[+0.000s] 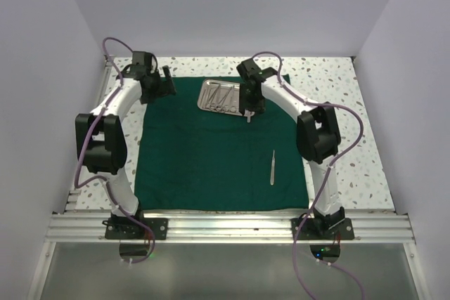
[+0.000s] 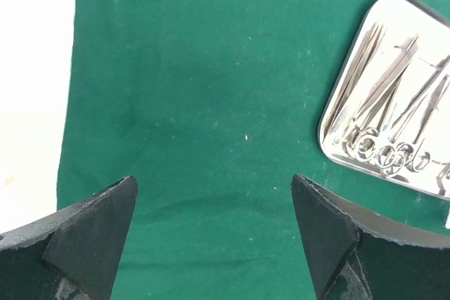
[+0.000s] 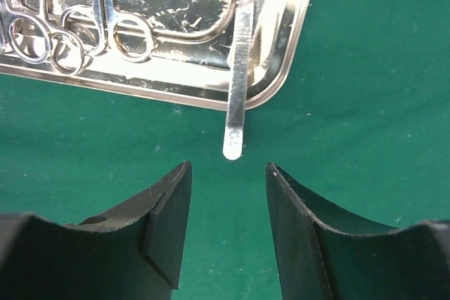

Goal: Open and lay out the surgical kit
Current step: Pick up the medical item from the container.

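Note:
The dark green cloth [image 1: 211,152] lies spread flat on the table. The steel tray [image 1: 219,96] sits on its far middle and holds several scissors and tweezers [image 2: 383,114]. One slim steel instrument [image 3: 238,82] leans over the tray's rim [image 3: 281,68], its end sticking out over the cloth. My right gripper [image 3: 228,168] is open, its fingertips just short of that end, and it also shows in the top view [image 1: 250,109]. My left gripper [image 2: 214,180] is open and empty above the cloth, left of the tray, seen from the top [image 1: 167,76] too.
Another slim steel instrument [image 1: 273,168] lies alone on the cloth at the right, nearer the front. The speckled tabletop [image 1: 365,145] shows around the cloth. White walls close in the left, back and right sides.

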